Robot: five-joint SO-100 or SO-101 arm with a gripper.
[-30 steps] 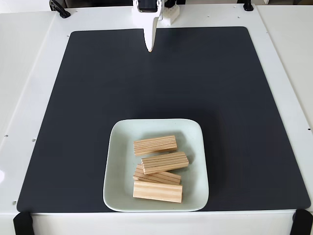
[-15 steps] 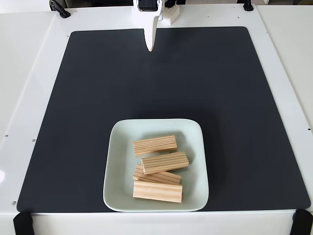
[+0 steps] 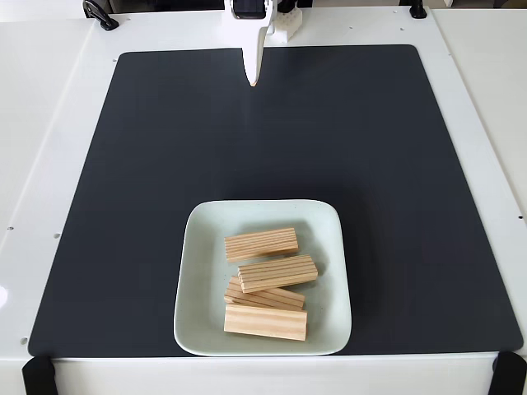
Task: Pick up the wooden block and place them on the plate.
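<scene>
Hand (image 3: 253, 81) poised at the far edge of the dark mat (image 3: 148, 164), its white fingers drawn together to a single point and carrying nothing, well apart from the plate (image 3: 198, 280). Four wooden blocks lie inside the plate near the front of the worktop (image 3: 49, 123): the farthest block (image 3: 261, 243), the second block (image 3: 277, 273) just in front of it and resting partly on the third block (image 3: 259, 298), and the nearest block (image 3: 265, 322) along the plate's front. No block lies on the mat, so the placing appears complete, and the step in hand is judged to be the retreat to rest. Doing it well would mean keeping the arm high and back, clear of the plate's rim, so that the loosely stacked blocks are not nudged
</scene>
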